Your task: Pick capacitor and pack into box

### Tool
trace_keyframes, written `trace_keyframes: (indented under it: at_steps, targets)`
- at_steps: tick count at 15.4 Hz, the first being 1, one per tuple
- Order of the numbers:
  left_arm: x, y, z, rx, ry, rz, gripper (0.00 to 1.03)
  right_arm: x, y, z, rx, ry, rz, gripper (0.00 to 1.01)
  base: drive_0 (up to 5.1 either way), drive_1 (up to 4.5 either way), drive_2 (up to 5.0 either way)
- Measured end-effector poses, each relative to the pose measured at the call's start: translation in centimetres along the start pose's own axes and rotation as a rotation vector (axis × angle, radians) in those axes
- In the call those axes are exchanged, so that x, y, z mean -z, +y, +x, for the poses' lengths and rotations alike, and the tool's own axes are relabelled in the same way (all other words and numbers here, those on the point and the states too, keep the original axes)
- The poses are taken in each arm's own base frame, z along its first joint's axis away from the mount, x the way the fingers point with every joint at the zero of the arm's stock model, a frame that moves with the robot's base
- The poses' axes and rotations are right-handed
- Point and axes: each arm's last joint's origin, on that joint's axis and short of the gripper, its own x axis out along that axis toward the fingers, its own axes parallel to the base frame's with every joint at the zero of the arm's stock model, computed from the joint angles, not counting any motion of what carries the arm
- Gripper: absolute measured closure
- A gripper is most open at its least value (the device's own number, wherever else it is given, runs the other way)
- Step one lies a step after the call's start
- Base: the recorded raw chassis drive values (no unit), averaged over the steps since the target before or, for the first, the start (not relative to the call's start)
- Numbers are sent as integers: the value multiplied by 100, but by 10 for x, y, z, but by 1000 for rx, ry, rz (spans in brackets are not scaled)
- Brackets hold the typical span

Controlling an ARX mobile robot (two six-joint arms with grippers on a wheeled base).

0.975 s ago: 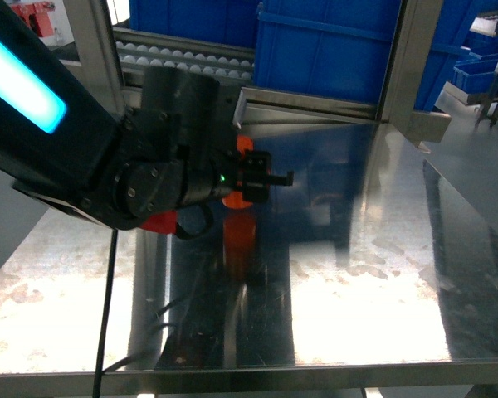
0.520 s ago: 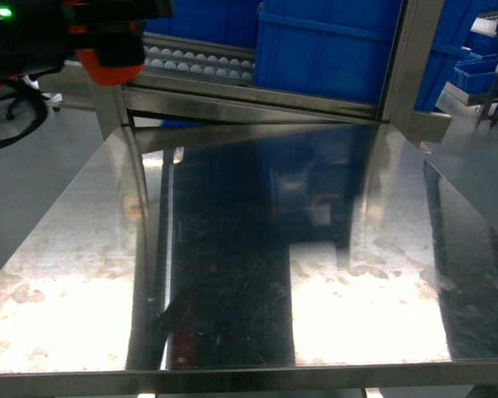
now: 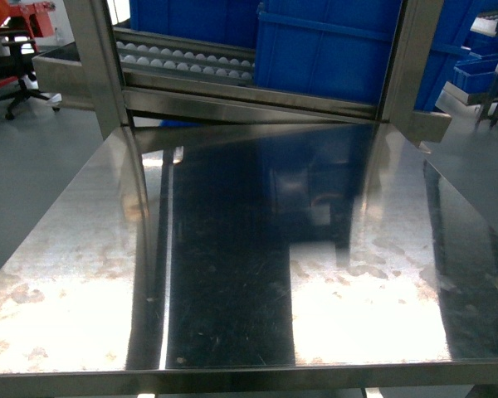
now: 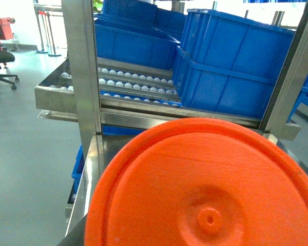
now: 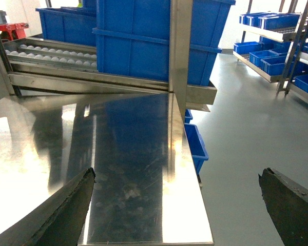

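Steel table (image 3: 232, 249) bare; blue boxes visible behind it. Right gripper (image 5: 177, 205) fingers spread, left's holding an orange disc.

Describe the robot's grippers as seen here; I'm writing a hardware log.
Only the right gripper shows clearly, in its wrist view: two dark, matte, wedge-shaped fingers with rough edges, no cables or markings. The head view shows no arm; a ridged orange disc fills the left wrist view.
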Motion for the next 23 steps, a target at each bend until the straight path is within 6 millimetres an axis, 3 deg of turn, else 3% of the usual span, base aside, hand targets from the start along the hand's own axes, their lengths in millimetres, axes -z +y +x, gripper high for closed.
trace_keyframes:
  at_steps: [5,11,12,16,23]
  targets:
    - [1,3,-4,-56,23,33,59,0,0,0,0,-1,0,3,0,0,0]
    - [46,47,-55,-93,33,71,59,0,0,0,0,0,0,3,0,0,0]
    - [60,59,-76,-99,32,70,59,0,0,0,0,0,0,3,0,0,0]
    - [71,74,-94,-118,32,69,59,0,0,0,0,0,0,3,0,0,0]
    - [82,72,-112,-89,20,71,59,0,0,0,0,0,0,3,0,0,0]
